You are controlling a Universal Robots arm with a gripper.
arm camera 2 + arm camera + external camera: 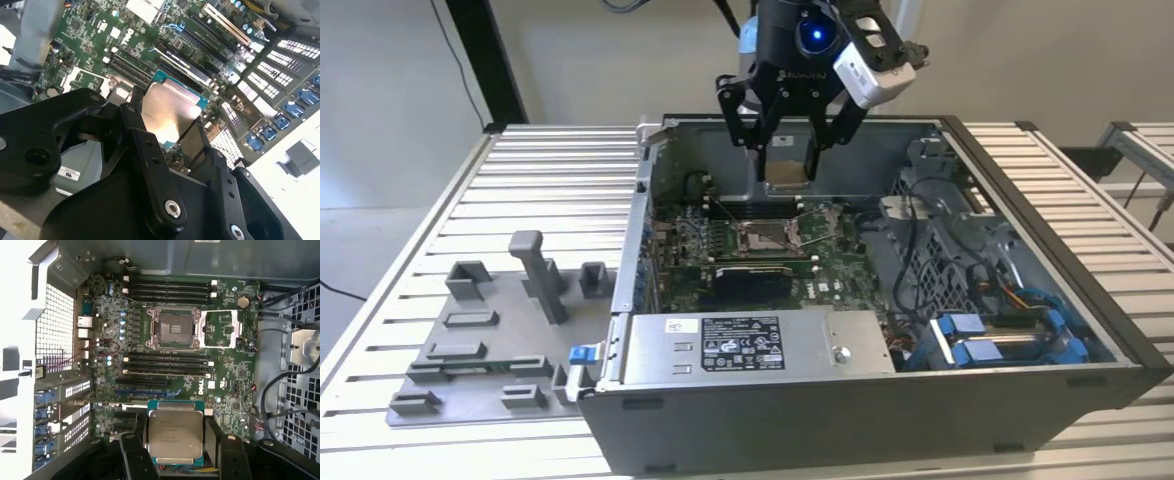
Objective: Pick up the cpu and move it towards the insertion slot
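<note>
Above the open PC case (1014,300), the end effector (787,172) is closed on the cpu (787,173), with its fingers (215,437) pinching two opposite edges so the chip hangs in the air well above the motherboard (235,375). It's off to the near side of the slot (765,236) in the exterior view, not over it yet. Looks like a light, stiff little plate, but I'd call it fragile on the underside and a bit slick on that shiny lid, so edge grip is the right place to hold it. It's basically square, so no real long axis; the metal lid faces up toward the wrist cameras, and its edges sit roughly parallel to the slot frame (173,329) in the first wrist view.
</note>
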